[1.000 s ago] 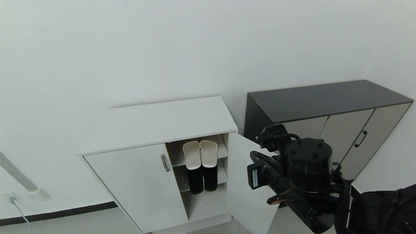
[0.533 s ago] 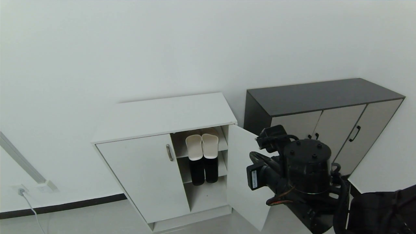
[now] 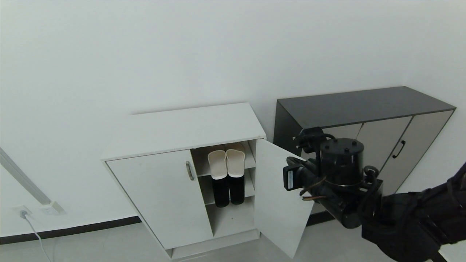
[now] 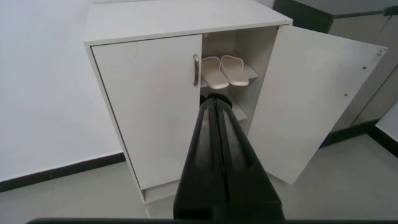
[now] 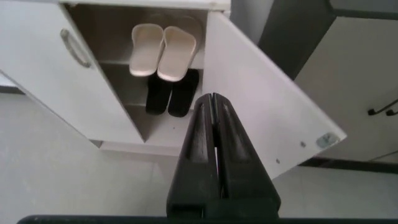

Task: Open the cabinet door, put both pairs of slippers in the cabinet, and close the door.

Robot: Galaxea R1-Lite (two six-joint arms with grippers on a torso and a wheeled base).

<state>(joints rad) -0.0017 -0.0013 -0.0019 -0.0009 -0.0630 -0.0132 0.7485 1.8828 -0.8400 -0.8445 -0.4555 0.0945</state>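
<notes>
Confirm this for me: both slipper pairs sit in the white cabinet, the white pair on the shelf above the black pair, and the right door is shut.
Not quite. The right door is open, swung out from the white cabinet, as the head view shows. The rest holds: the white pair sits on the shelf above the black pair.

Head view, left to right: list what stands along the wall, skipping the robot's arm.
wall socket → closed left door → handle → white slippers → open right door → dark cabinet
</notes>
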